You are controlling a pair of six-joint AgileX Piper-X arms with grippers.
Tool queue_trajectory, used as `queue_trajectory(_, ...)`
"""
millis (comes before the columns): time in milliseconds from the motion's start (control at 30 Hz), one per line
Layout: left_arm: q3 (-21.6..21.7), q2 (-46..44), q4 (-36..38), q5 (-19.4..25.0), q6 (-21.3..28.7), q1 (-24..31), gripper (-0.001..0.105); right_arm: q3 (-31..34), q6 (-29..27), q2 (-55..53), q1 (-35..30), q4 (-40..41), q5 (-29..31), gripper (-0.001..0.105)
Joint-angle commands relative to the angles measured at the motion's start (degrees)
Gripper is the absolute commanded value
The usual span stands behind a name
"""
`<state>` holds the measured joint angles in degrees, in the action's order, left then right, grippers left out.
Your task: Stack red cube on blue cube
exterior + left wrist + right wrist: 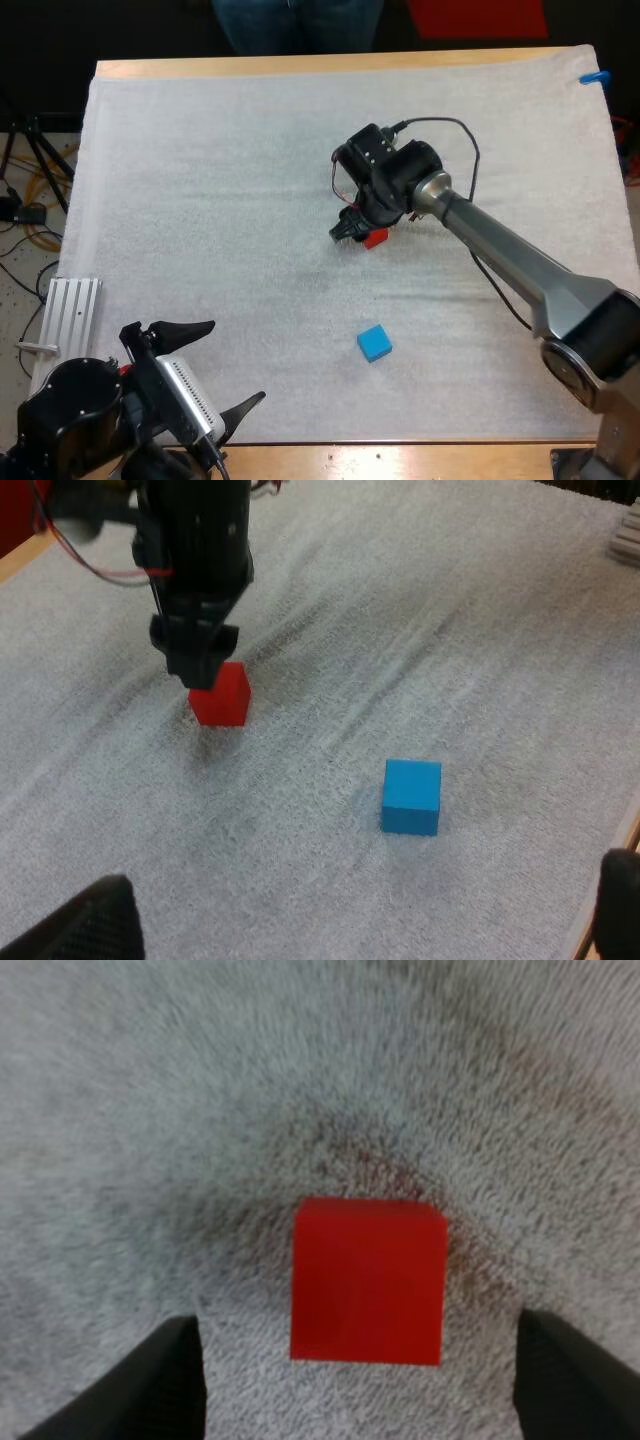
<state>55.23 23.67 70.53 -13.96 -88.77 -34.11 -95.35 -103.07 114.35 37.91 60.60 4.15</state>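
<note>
- The red cube [376,238] sits unlifted on the white mat [200,200], below the right gripper's [358,234] wide-spread fingers, which are not touching it.
- The blue cube [374,343] lies well apart, with nothing on top.
- The left gripper [225,368] rests wide open and empty.
- Grasping, lifting and stacking all seem to remain.

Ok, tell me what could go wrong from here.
1. The right gripper is open above the red cube, fingers clear of it on both sides. If one finger touches first as they shut, the cube may be pushed or twisted on the mat rather than gripped squarely.
2. The blue cube lies apart on the mat and offers a small top. A crooked grip could set the red cube off-centre, so it might slide off.
</note>
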Motion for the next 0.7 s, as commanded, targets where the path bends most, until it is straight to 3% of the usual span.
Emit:
queue_trajectory(0, 0.3, 0.3, -0.1, 0.5, 0.4, -0.4, 0.087, -0.6, 0.6, 0.6, 0.1, 0.6, 0.1, 0.062)
queue_trajectory(133, 0.3, 0.3, -0.1, 0.5, 0.4, -0.4, 0.087, -0.6, 3.3, 2.8, 0.1, -0.4, 3.8, 0.062)
queue_trajectory(600, 0.3, 0.3, -0.1, 0.5, 0.4, -0.4, 0.087, -0.6, 4.1, 5.8, -1.0, -3.7, -1.7, 0.062)
queue_trajectory(667, 0.3, 0.3, -0.1, 0.5, 0.4, -0.4, 0.087, -0.6, 4.4, 5.8, -1.3, -3.6, -1.8, 0.057)
